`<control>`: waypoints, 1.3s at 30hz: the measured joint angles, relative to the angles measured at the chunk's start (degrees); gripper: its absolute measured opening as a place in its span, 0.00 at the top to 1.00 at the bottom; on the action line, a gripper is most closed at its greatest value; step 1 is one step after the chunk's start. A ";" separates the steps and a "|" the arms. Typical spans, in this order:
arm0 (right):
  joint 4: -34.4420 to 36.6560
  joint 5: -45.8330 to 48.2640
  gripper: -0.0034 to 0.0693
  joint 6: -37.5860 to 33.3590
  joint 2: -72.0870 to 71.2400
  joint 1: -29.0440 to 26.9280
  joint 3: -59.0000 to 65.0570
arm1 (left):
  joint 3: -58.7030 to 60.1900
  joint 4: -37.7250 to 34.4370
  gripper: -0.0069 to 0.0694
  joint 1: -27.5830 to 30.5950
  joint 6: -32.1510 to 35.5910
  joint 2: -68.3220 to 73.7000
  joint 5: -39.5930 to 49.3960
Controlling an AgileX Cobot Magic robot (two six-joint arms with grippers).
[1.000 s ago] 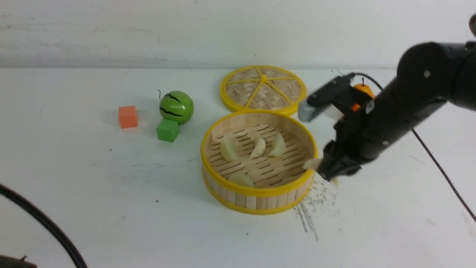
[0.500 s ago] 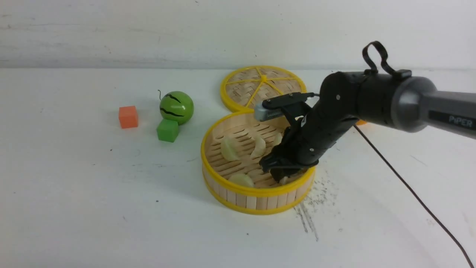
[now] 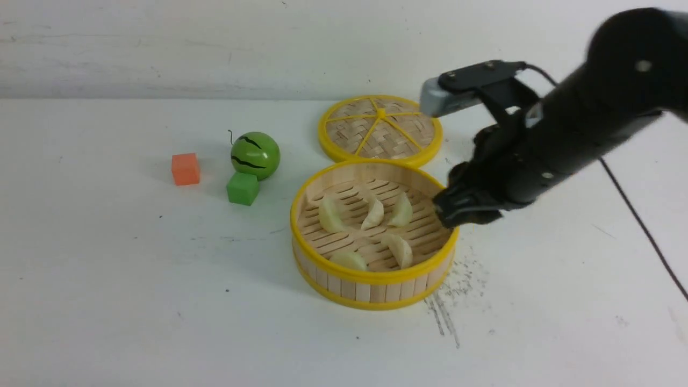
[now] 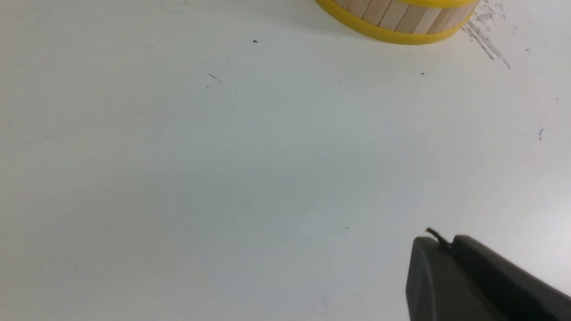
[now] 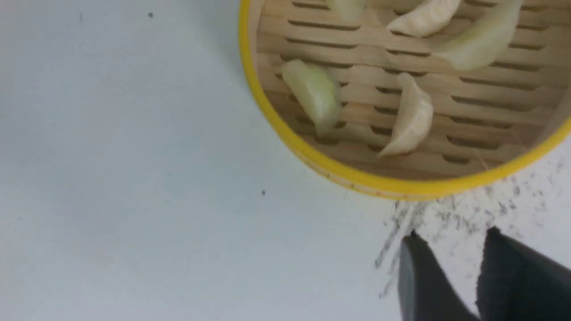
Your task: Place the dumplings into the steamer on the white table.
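Observation:
The steamer (image 3: 371,277) stands mid-table on the white table (image 3: 161,279). Several dumplings lie on its slatted floor: three in a far row (image 3: 373,213) and two near the front wall (image 3: 399,250). My right gripper (image 3: 457,210) hovers above the steamer's right rim, open and empty. In the right wrist view its fingers stand apart (image 5: 450,236) over scuffed table beside the steamer rim (image 5: 383,185), with the dumplings (image 5: 410,118) inside. My left gripper (image 4: 439,243) is shut and empty well above bare table, with the steamer wall (image 4: 392,18) far ahead. It is out of the front view.
The woven yellow-rimmed lid (image 3: 380,129) lies flat just behind the steamer. A green watermelon ball (image 3: 255,155), a green cube (image 3: 242,188) and an orange cube (image 3: 185,168) sit to the left. Dark scuff marks (image 3: 451,301) lie right of the steamer. A black cable (image 3: 639,226) trails on the right.
My right gripper carried a dumpling from the right rim into the steamer, let it go, and has risen up and to the right. That dumpling now lies near the front wall.

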 joint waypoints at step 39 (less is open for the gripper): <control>-9.37 -51.46 0.98 11.27 -83.73 -5.80 74.48 | 0.00 0.00 0.81 0.00 -0.04 0.00 0.07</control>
